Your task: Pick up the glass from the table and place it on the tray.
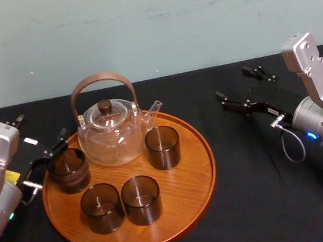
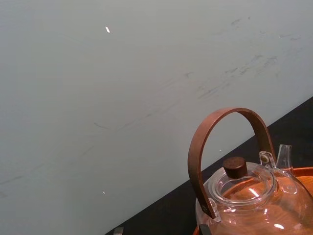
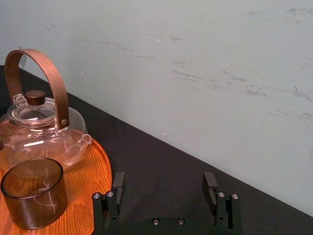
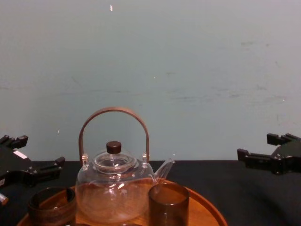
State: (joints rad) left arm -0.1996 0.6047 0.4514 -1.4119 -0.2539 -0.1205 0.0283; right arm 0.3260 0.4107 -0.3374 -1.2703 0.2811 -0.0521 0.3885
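Arms: how do they sit?
— I have the left gripper [image 1: 40, 130] low at the left edge of the tray [image 1: 201, 170], jaws spread wide and empty, just behind the nearest dark glass [image 1: 68, 169]. The right gripper [image 1: 231, 82] hangs over the black table [image 1: 274, 201], well right of the tray, jaws wide, gripping nothing.
— And that glass?
— Upright on the tray, just inside the rim, left of the glass teapot [image 1: 111, 132].
— Any writing?
— A white label [image 1: 30, 141] on the left gripper; I can't read it.
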